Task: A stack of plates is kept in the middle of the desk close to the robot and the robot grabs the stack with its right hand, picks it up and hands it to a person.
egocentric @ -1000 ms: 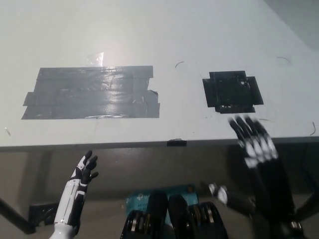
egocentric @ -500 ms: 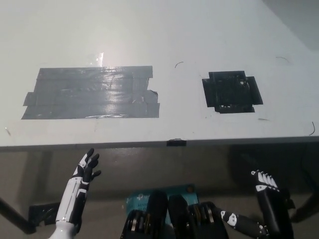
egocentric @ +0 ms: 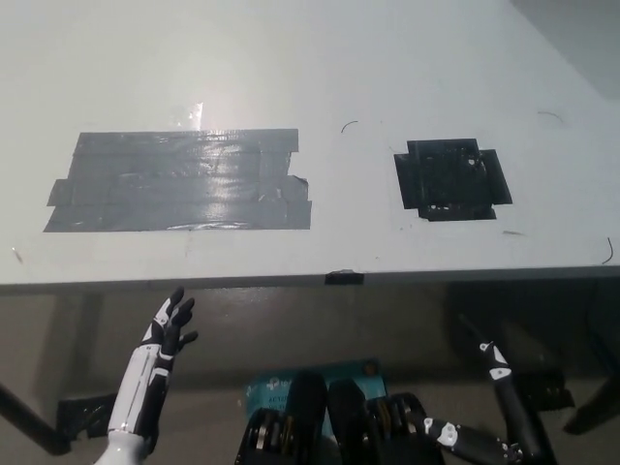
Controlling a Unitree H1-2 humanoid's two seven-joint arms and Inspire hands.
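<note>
— White and wide, the flat desk top (egocentric: 320, 68) fills most of what we see from above. What is on it?

— Two patches of tape. On the left is a big grey patch made of long shiny strips of tape (egocentric: 179, 194). On the right is a smaller black square patch of tape (egocentric: 450, 180). They are well apart. A tiny dark tab (egocentric: 343, 278) sits right on the front edge of the desk, between them.

— Where is the stack of plates?

— I cannot see any plates on the desk or in either hand.

— Where is the white left hand (egocentric: 167, 329)?

— It is low on the left, below the front edge of the desk. Its dark fingers (egocentric: 177, 312) are spread apart and point up. It holds nothing and touches nothing.

— And the black right hand (egocentric: 496, 412)?

— It is low on the right, also below the desk edge in my view. It is dark against a dark floor. Only a few white marks show on it. I cannot tell if it is spread out or curled up. Nothing shows in it.

— What is under the desk?

— A brown floor (egocentric: 291, 325), and a dark desk leg (egocentric: 29, 426) at the far left.
</note>
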